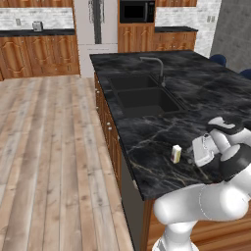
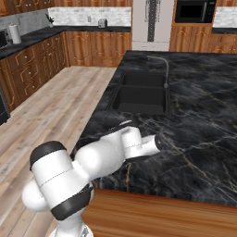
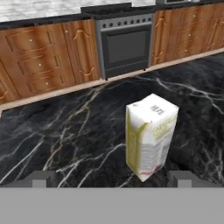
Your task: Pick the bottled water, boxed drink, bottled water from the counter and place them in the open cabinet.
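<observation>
Boxed drink (image 3: 151,135) upright near counter (image 1: 147,142) edge — fingers (image 3: 43,178) apart, flanking, untouching.

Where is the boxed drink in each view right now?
Left base view: boxed drink upright near the counter's front edge, beside the hand.
Right base view: can't make it out.
Hand view: boxed drink right of centre.
Shared landmark: black marble counter.

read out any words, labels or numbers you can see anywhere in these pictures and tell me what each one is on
Nothing can be read for certain.
Boxed drink on the counter: grey and yellow print on its faces, too blurred to read.
Microwave: no legible markings, too small.
Oven: no readable labels on its front.
</observation>
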Available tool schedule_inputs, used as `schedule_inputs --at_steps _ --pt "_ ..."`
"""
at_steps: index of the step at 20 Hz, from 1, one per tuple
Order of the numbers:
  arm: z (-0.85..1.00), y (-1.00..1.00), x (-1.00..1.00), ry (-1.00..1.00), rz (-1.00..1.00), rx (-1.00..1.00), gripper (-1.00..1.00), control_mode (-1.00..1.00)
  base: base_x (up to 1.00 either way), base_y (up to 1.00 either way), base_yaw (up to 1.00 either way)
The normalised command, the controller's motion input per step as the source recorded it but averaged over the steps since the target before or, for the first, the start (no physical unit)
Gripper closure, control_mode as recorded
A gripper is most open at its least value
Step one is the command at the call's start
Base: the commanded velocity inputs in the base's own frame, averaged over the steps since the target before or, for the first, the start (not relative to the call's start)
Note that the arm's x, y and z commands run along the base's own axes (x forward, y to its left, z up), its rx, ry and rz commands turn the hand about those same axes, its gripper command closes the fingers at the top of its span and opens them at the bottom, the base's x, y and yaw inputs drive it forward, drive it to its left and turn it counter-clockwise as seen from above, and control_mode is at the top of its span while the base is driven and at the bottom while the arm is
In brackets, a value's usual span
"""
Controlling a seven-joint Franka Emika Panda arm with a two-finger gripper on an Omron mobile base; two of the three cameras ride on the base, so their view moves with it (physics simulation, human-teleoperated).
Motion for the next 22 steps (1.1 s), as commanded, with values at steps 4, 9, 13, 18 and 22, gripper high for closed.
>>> schedule_inputs --at_steps 4,9,13,18,22 --pt "-0.01 0.0 0.03 0.0 0.0 0.04 -1.0 -1.0 0.0 0.0 0.0" --pt "-0.05 0.0 0.24 0.0 0.0 0.03 -1.0 -1.0 0.0 0.0 0.0" --pt "-0.05 0.0 0.26 0.0 0.0 0.02 -1.0 -1.0 0.0 0.0 0.0" --pt "-0.16 -0.13 0.25 0.0 0.0 0.02 -1.0 -1.0 0.0 0.0 0.0" --pt "-0.13 -0.01 0.24 0.0 0.0 0.0 -1.0 -1.0 0.0 0.0 0.0"
